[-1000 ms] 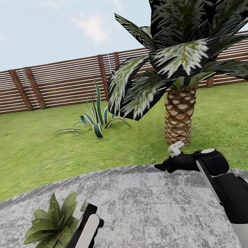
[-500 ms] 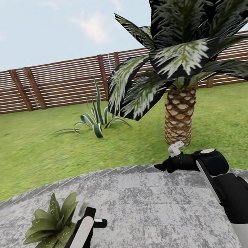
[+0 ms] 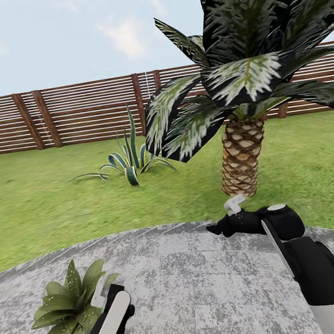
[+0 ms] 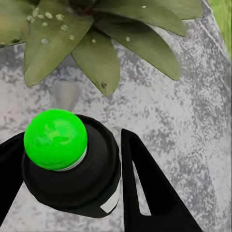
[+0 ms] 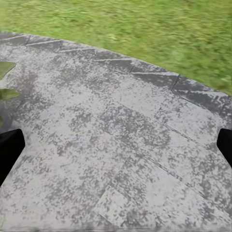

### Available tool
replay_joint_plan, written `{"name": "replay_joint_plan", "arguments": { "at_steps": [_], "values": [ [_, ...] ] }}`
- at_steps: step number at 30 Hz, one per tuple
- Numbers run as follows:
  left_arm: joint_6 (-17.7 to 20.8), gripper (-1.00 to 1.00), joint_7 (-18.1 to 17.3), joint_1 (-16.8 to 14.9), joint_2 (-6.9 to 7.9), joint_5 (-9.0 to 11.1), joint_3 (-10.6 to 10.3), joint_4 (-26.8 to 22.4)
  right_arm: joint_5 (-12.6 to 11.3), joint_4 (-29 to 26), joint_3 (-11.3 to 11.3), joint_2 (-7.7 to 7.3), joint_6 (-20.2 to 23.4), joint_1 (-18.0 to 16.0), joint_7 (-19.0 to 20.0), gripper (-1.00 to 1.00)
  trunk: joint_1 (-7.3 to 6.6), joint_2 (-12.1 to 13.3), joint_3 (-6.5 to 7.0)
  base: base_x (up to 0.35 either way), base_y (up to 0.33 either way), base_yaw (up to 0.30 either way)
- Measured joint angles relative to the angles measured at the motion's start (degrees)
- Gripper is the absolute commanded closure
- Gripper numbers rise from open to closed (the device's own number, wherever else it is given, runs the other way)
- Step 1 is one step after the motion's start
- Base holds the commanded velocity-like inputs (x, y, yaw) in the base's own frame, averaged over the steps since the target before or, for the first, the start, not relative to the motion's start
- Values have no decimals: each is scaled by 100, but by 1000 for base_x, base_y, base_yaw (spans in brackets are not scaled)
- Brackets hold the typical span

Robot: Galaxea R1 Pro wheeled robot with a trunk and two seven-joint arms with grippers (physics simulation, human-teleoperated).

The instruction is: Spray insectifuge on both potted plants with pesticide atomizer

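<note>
My left gripper (image 3: pixel 108 301) is shut on the pesticide atomizer (image 4: pixel 72 169), a dark bottle whose round tip shows bright green in the left wrist view. Its whitish head (image 3: pixel 99 286) pokes out toward a potted plant (image 3: pixel 65 307), a low rosette of broad green leaves on the stone patio. White specks of insectifuge (image 4: pixel 46 24) dot the leaves just beyond the tip. My right gripper (image 3: pixel 220 228) hovers over the patio's far right part, open, with its fingertips (image 5: pixel 9 150) wide apart and nothing between them.
The round grey stone patio (image 3: pixel 197 291) borders green lawn (image 3: pixel 44 208). A scaly-trunked palm (image 3: pixel 241 158) stands just behind my right arm, its fronds overhead. A striped agave (image 3: pixel 131 164) grows on the lawn, with a brown slatted fence (image 3: pixel 72 114) behind.
My left gripper with the atomizer shifted only slightly beside the plant. My right gripper shifted slightly left and down.
</note>
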Motion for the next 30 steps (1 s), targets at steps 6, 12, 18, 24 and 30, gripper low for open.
{"name": "replay_joint_plan", "arguments": {
  "at_steps": [6,12,18,24,30],
  "values": [
    [-4,100,-1,0,1,1,0,-38,3,125,1,23,-1,43,0,-100,0,0,0,0,0,0],
    [-4,100,-1,0,1,1,0,-38,3,125,1,23,-1,43,0,-100,0,0,0,0,0,0],
    [-89,100,153,-104,21,98,-70,-219,88,-68,35,22,66,4,-27,-100,0,0,0,0,0,0],
    [-101,100,189,-121,-41,109,-75,-428,129,57,25,3,65,154,-61,-100,0,0,0,0,0,0],
    [-106,100,315,-123,-166,91,-62,-379,450,1506,34,-22,61,428,-959,-100,1,1,-1,0,0,0]
  ]
}}
